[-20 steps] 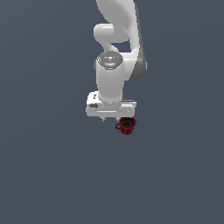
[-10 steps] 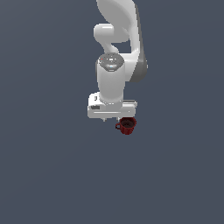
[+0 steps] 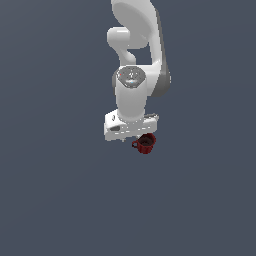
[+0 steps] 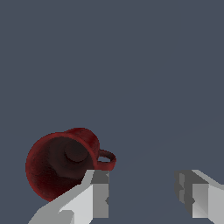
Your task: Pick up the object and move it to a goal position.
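Showing in both views, the pincer (image 4: 142,194) gapes empty beside the mug (image 4: 61,164).

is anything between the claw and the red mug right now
No other object shows in either view. The claw is open, but the mug is not between its fingers: it sits off to one side, partly hidden behind one finger. Whether they touch is unclear.

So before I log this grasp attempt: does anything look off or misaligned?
Yes. The mug sits outside the open tool, beside one finger, not between the fingers. Closing now would probably miss it.
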`<state>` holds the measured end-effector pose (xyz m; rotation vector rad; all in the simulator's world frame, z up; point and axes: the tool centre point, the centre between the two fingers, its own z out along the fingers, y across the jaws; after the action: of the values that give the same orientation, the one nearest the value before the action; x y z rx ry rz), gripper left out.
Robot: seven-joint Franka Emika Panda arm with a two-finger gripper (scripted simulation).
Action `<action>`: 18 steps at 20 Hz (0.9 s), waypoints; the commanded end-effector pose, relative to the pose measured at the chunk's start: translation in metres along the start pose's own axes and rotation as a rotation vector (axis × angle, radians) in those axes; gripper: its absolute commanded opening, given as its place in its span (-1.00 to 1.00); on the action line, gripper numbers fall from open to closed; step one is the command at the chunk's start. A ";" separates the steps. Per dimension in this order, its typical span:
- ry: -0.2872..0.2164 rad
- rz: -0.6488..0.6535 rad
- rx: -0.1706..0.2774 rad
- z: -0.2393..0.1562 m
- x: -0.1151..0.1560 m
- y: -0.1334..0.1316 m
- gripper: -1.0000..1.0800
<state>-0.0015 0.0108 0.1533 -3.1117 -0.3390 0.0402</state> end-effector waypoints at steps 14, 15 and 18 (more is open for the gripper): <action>-0.021 -0.449 0.047 0.029 0.006 -0.032 0.23; -0.022 -0.478 0.050 0.030 0.006 -0.034 0.23; -0.022 -0.565 0.062 0.036 0.007 -0.041 0.23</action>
<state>-0.0041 0.0488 0.1207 -2.8646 -1.1056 0.0764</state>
